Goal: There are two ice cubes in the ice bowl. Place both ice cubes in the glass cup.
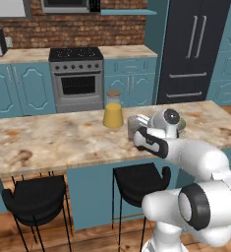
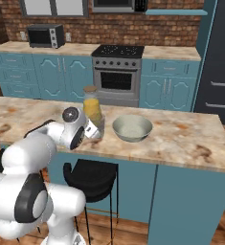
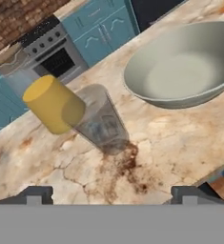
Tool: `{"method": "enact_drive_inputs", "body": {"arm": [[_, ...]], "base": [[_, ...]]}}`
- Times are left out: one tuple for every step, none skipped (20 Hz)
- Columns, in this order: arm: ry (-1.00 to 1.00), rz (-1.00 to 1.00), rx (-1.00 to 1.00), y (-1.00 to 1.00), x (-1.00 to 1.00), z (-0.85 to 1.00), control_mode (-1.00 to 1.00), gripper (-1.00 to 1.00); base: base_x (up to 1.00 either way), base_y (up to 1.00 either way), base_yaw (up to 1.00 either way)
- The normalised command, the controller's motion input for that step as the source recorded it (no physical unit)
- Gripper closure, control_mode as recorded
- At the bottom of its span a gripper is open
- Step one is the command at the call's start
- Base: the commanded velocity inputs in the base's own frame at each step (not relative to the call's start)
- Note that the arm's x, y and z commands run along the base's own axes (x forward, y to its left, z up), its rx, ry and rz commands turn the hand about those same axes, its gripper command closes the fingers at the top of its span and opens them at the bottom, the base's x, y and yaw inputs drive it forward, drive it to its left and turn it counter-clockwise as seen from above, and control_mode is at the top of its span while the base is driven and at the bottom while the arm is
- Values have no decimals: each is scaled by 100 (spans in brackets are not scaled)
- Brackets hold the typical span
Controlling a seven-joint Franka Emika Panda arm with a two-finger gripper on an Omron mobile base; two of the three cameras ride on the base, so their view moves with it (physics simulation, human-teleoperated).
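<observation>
In the left base view the white arm reaches forward over the marble counter [image 1: 53, 140], its hand held low near the counter's front edge. The glass cup [image 1: 133, 126] is a grey sliver just left of the hand, mostly hidden by it, and the yellow jar [image 1: 113, 110] with a brown lid stands just behind and left of the cup. Behind the counter are a steel oven [image 1: 77, 81] and a dark fridge [image 1: 193, 49]. No writing can be read on any of them.

In the right base view the ice bowl [image 2: 132, 128] sits on the counter to the right of the hand, apart from the jar and from the cup [image 2: 100, 127], which shows as a faint grey shape beside the wrist. A toaster oven [image 2: 45, 36] rests on the back counter; it shows no legible label.

In the hand view the cup stands between the jar and the bowl, overlapping the jar in the picture and clear of the bowl. Pale shapes inside the cup may be ice, though the render is too soft to be sure. The bowl's interior looks smooth and pale. The gripper [image 3: 111, 194] has its two dark tips spread wide apart, with nothing between them.
</observation>
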Motion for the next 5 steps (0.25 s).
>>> {"method": "enact_drive_inputs", "body": {"arm": [[-4, -8, 15, -42, -1, 0, -100, -100], [-26, 0, 0, 0, -84, 0, -100, -100], [-47, 0, -7, 30, -100, 49, -100, -100], [-45, 0, -8, 21, -100, 66, -100, -100], [-32, 0, -6, 8, -100, 74, -100, -100]], "base": [[0, 0, 0], [0, 0, 0], [0, 0, 0], [0, 0, 0], [0, 0, 0]]}}
